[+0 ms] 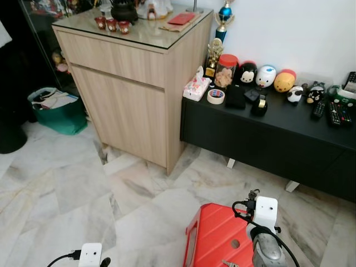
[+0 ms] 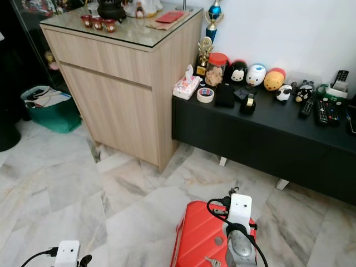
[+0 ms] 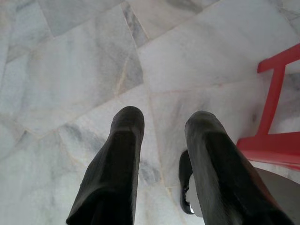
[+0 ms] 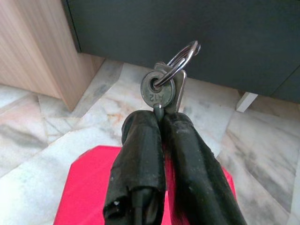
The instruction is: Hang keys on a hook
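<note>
The right gripper (image 4: pixel 161 117) is clamped on the small silver keys with a metal split ring (image 4: pixel 165 84), held above the red plastic stool (image 1: pixel 214 233) facing the low black cabinet (image 1: pixel 261 139). The left gripper (image 3: pixel 161 124) hangs over the grey-veined marble floor (image 3: pixel 70 70), fingers apart.

Marble floor (image 1: pixel 67 189), red stool (image 1: pixel 214 236), wooden cabinet (image 1: pixel 130 83)

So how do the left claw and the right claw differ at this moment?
The left claw is open with nothing between its fingers; the right claw is shut on the keys. The left claw points down at bare marble floor; the right claw sits above the red stool, facing the black cabinet. Both have two long black fingers.
</note>
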Robot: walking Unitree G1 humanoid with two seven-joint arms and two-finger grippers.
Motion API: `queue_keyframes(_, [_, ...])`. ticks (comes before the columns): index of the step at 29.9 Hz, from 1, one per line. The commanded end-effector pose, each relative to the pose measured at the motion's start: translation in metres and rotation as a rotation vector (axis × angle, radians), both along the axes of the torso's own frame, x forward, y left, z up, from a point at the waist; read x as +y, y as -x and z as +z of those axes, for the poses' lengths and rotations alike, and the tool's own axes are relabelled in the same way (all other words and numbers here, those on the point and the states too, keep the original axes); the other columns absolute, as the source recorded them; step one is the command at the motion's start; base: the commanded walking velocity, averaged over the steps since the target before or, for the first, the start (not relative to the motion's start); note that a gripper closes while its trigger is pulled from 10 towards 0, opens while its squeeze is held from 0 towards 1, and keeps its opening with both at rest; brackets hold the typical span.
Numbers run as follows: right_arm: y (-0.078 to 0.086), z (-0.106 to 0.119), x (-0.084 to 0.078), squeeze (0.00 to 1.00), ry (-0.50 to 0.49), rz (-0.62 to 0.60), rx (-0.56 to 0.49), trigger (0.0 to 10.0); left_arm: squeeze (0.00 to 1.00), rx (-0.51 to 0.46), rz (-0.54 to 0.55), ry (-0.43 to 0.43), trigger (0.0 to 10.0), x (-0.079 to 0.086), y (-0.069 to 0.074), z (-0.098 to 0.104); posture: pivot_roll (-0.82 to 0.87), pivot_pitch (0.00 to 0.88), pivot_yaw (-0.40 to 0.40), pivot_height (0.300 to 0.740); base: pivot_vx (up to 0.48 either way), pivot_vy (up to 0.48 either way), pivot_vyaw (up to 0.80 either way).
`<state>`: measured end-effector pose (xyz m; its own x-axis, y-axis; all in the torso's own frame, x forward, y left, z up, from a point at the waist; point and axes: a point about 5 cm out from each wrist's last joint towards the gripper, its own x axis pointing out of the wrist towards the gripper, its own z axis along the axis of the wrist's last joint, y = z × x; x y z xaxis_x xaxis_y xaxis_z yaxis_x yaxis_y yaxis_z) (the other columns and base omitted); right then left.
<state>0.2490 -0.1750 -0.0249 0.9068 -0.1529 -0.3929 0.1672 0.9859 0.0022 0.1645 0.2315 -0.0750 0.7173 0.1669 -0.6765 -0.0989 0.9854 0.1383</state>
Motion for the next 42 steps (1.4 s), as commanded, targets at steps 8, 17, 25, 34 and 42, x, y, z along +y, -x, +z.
queue_keyframes(8, [-0.007, 0.005, -0.003, 0.0, -0.003, -0.011, -0.018, 10.0, 0.0, 0.063, 0.031, 0.023, 10.0, -0.001, 0.011, -0.007, 0.07, 0.0, -0.035, 0.74, 0.0, 0.0, 0.0])
queue_keyframes(17, [-0.005, 0.003, 0.001, 0.0, -0.013, -0.004, -0.017, 10.0, 0.0, 0.121, 0.05, 0.026, 10.0, 0.004, 0.021, -0.012, 0.06, 0.0, -0.03, 0.74, -0.055, 0.0, 0.0])
queue_keyframes(25, [-0.007, 0.004, 0.0, 0.0, -0.016, -0.008, -0.018, 10.0, 0.0, 0.163, 0.059, 0.026, 10.0, 0.007, 0.027, -0.014, 0.07, 0.0, -0.031, 0.74, -0.276, 0.0, 0.0])
queue_keyframes(34, [-0.007, 0.004, -0.002, 0.0, -0.022, -0.012, -0.017, 10.0, 0.0, 0.17, 0.054, 0.03, 10.0, 0.006, 0.026, -0.015, 0.08, 0.0, -0.044, 0.74, -0.282, 0.0, 0.0])
queue_keyframes(42, [-0.009, 0.004, 0.001, 0.0, -0.036, -0.013, -0.012, 10.0, 0.0, 0.169, 0.047, 0.03, 10.0, 0.003, 0.024, -0.015, 0.08, 0.0, -0.043, 0.74, -0.296, 0.0, -0.21])
